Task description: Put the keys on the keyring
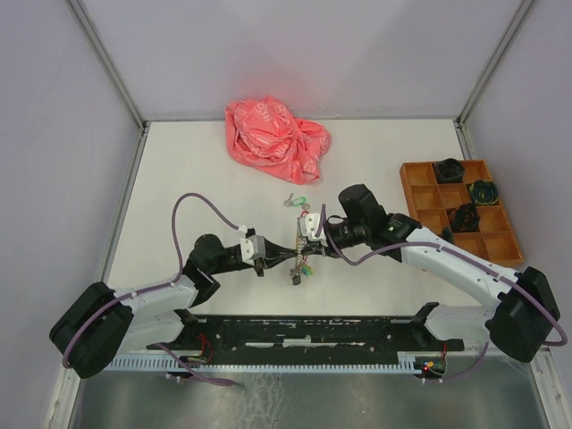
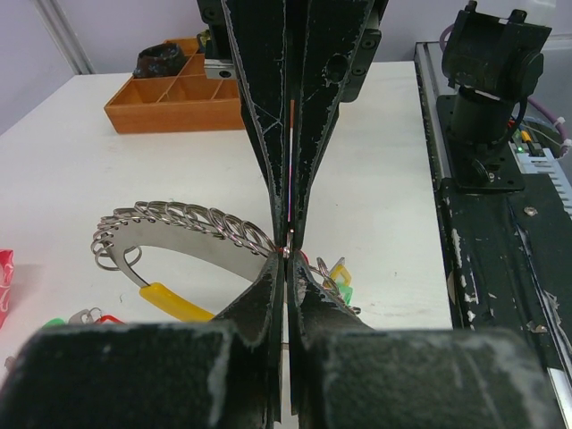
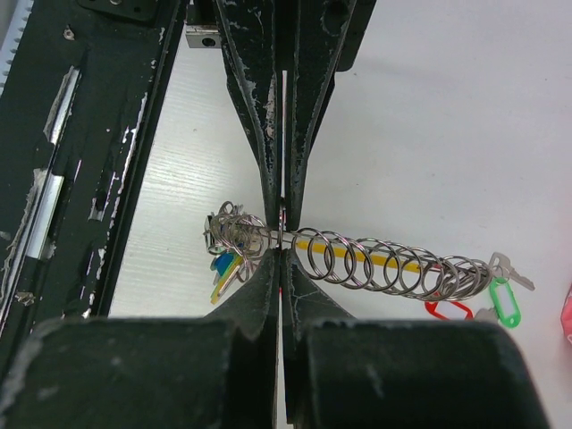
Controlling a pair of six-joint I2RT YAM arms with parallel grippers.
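Between them, both grippers [image 2: 286,253] [image 3: 281,234] pinch the keyring [image 3: 375,264].

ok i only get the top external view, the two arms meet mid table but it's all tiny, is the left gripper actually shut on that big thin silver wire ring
Observer: Yes. In the left wrist view the left gripper is shut on the large thin silver wire keyring, clamping the wire itself.
Operator: and the other side
Observer: In the right wrist view the right gripper is shut on the same wire, next to a row of small silver split rings strung along it.
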